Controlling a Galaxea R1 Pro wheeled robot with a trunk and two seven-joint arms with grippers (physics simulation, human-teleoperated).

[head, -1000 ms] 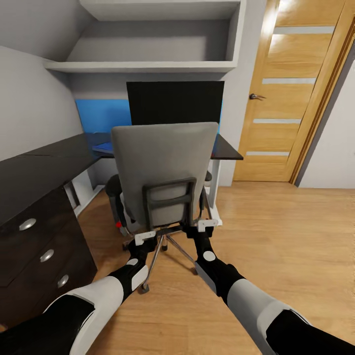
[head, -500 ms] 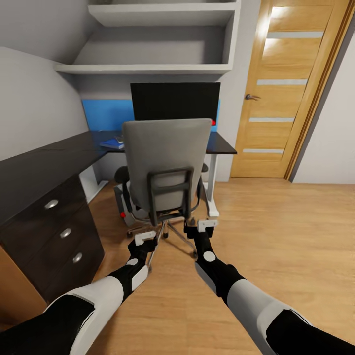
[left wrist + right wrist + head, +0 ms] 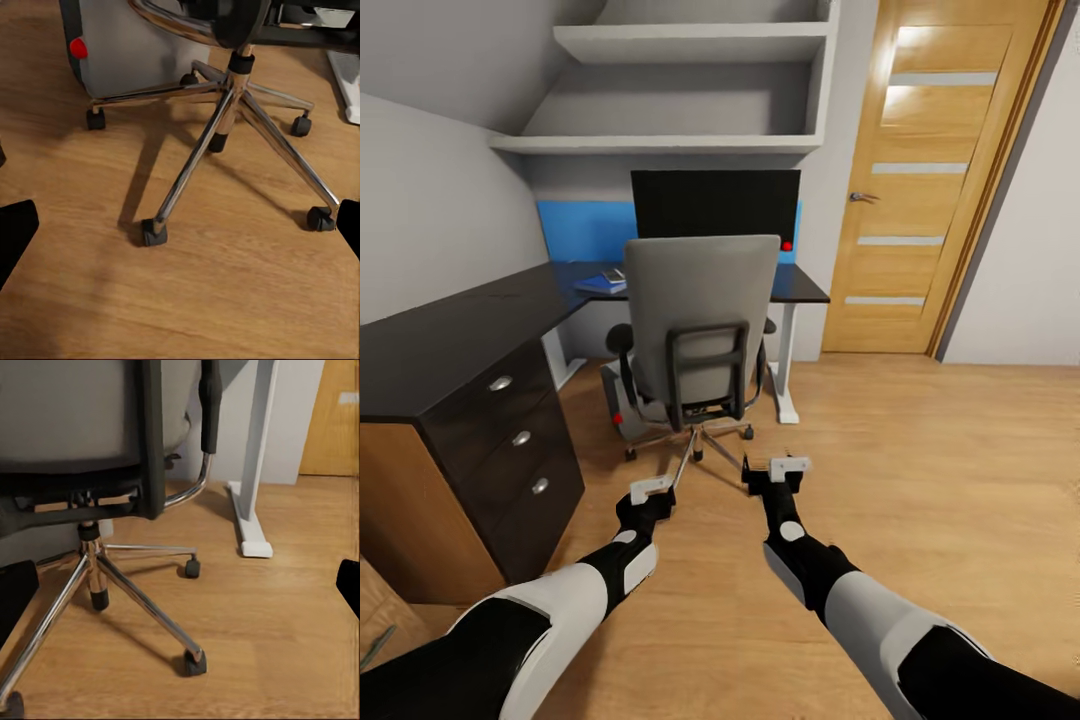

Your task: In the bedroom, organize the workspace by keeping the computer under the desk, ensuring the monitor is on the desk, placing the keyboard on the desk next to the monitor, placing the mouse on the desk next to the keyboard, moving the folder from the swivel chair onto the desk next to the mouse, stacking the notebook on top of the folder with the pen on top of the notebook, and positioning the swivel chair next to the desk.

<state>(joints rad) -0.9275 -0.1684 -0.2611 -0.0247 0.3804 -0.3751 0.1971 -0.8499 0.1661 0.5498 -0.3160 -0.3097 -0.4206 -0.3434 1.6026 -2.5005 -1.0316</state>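
Two pincers hang low over the wooden floor (image 3: 920, 470), both free of any load. The left pincer (image 3: 651, 490) and the right pincer (image 3: 789, 466) have their jaws spread wide; in each wrist view the dark fingertips sit at opposite edges with bare floor between them.

At 12 o'clock from the arms stands the swivel chair (image 3: 700, 310), its grey back turned to the robot and its seat tucked toward the worktop (image 3: 450, 340). Its chrome base (image 3: 225, 112) spreads over the floor, one caster (image 3: 154, 232) nearest the left pincer, apart from it.

The monitor (image 3: 715, 203) stands upright on the worktop beyond the chair at 12 o'clock, a red dot at its lower right corner. The folder (image 3: 600, 286) lies flat on the worktop at about 11 o'clock, just left of the chair back, with a small pale thing on top that is too small to identify. The computer (image 3: 127, 52), pale grey with a red spot, stands on the floor under the worktop, behind the chair base.

A black drawer unit (image 3: 510, 440) is at 9 o'clock, a white worktop leg (image 3: 251, 472) at 1 o'clock, and a wooden door (image 3: 930, 180) at 2 o'clock.
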